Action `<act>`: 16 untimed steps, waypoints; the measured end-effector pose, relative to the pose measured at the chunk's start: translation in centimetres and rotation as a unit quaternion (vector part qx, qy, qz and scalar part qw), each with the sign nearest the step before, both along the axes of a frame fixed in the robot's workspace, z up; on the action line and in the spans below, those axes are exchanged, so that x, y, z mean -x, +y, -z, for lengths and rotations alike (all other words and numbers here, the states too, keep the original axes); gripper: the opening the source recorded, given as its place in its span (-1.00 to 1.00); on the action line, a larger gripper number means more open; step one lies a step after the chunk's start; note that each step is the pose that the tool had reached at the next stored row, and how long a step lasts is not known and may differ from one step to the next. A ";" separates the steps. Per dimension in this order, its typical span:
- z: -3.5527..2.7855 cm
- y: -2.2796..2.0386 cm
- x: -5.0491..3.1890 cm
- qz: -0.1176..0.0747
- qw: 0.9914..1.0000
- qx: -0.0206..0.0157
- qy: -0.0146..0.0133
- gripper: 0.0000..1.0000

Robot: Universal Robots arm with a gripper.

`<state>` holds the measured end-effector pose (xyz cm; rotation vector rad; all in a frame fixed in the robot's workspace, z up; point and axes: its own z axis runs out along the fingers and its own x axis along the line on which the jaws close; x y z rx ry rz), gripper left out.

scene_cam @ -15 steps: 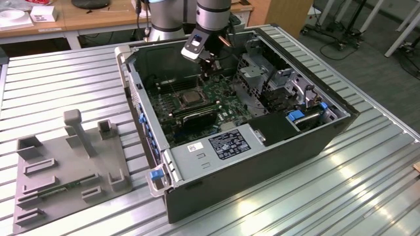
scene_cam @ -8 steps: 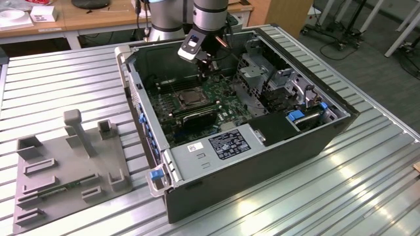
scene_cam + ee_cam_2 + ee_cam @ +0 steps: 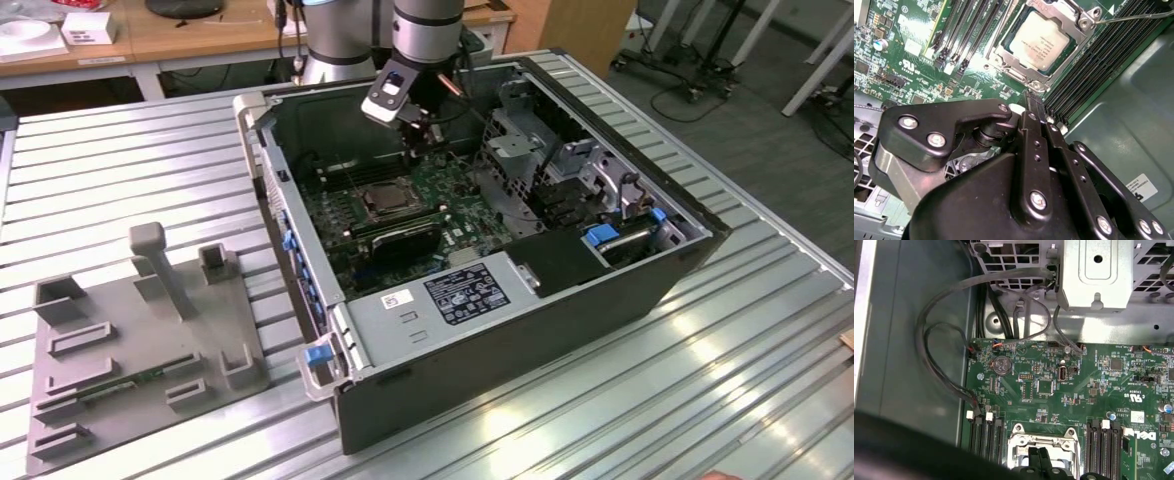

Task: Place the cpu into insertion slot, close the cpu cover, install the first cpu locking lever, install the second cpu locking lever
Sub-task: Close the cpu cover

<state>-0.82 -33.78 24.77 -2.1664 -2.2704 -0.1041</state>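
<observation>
The pale cpu (image 3: pixel 1041 40) lies flat in the insertion slot (image 3: pixel 387 200) on the green motherboard. The silver cpu cover (image 3: pixel 1072 19) lies down around the chip's edges, which show through its window. A thin metal locking lever (image 3: pixel 1134 17) runs from one socket corner out over the memory slots. My gripper (image 3: pixel 1033 100) hangs just above the socket's edge, its black fingers pressed together with nothing between them. In the first wrist view the gripper (image 3: pixel 1039 454) sits over the slot's metal rim (image 3: pixel 1019 440). In the exterior view my gripper (image 3: pixel 427 135) is inside the open computer case.
Black memory slots (image 3: pixel 1094 65) flank the socket on both sides. Loose cables (image 3: pixel 939 355) loop along the case wall, near a metal drive cage (image 3: pixel 1096 270). The case (image 3: pixel 534 340) lies open on a ribbed metal table, with a grey fixture plate (image 3: pixel 134 340) on the exterior view's left.
</observation>
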 end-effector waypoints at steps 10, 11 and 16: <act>0.08 0.00 0.00 0.000 1.000 0.000 0.014 -0.79; 0.08 0.00 0.00 0.000 1.000 0.000 0.014 -0.79; 0.08 0.00 0.00 0.000 1.000 0.000 0.014 -0.79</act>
